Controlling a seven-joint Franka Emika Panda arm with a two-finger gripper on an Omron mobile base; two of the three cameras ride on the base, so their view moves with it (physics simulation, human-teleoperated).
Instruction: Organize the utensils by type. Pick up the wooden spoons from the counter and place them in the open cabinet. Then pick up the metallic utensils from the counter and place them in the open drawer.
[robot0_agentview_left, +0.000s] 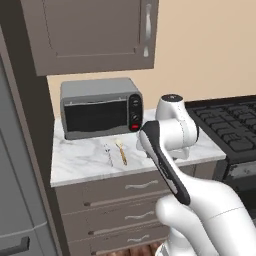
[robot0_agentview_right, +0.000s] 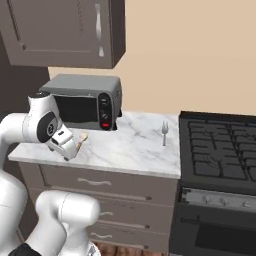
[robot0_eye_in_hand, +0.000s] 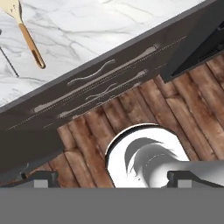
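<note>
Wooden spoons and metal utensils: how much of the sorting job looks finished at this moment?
Nothing looks done. A wooden spoon and a thin metal utensil lie side by side on the counter before the toaster oven; a fork lies near the stove. The gripper is open and holds nothing. The upper cabinet and drawers look shut. All picking and placing remains.

The toaster oven (robot0_agentview_left: 101, 107) stands at the back of the counter (robot0_agentview_left: 80, 162). Before it lie a spoon (robot0_agentview_left: 121, 152) and, just left, a fork (robot0_agentview_left: 108, 151). Right of it stands the stove (robot0_agentview_left: 227, 125).
</note>
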